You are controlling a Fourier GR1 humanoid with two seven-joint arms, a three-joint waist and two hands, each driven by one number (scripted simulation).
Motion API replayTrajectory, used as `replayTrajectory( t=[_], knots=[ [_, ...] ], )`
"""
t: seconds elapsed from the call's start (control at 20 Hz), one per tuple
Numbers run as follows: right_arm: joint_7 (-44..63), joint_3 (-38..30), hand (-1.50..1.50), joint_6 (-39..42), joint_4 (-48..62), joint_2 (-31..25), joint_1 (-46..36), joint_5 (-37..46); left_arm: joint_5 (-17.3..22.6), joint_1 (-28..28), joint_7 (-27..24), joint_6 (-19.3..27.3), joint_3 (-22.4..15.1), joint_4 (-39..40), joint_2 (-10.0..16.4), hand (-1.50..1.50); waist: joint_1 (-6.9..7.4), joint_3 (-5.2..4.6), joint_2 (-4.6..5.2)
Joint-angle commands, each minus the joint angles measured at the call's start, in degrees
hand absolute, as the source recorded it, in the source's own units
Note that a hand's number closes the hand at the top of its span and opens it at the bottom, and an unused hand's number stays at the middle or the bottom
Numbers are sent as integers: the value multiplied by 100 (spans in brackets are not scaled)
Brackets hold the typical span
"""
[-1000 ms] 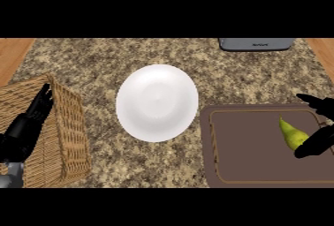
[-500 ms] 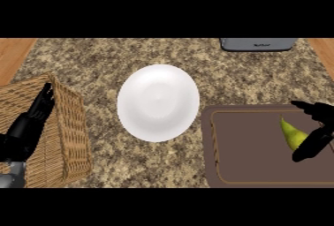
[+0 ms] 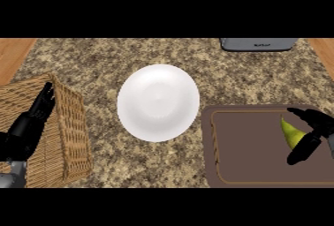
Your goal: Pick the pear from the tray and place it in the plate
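A yellow-green pear (image 3: 291, 132) lies on the brown tray (image 3: 248, 150) near its right side. My right hand (image 3: 312, 134) comes in from the right edge and curves around the pear, one finger above it and the thumb below, partly hiding it. A white plate (image 3: 158, 102) rests on the granite counter left of the tray, with nothing on it. My left hand (image 3: 31, 121) rests open with straight fingers over the wicker basket at the left.
A wicker basket (image 3: 62, 141) fills the lower left corner. A grey appliance (image 3: 257, 43) sits at the counter's far edge, upper right. Wooden strips show at both upper corners beyond the granite.
My right hand has shifted slightly left and down and now reaches around the pear. The left hand stays where it was.
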Motion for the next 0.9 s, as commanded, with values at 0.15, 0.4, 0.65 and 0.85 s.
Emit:
replayTrajectory(
  t=[0.15,0.4,0.65,0.85],
  knots=[
    [-748,63,150,293,360,254,139,117,-6,320,108,188,-348,-121,-606,0,-12,-153,79],
    [-1093,0,150,152,749,547,-73,380,-26,349,-233,122,-302,254,-671,0,2,-156,101],
    [-1431,-52,150,56,535,439,-54,688,-2,27,-144,99,-252,565,-683,0,-95,-161,100],
    [-711,49,150,-1628,-626,696,632,1475,96,289,-31,126,-93,273,-418,0,-357,-177,-18]
  ],
)
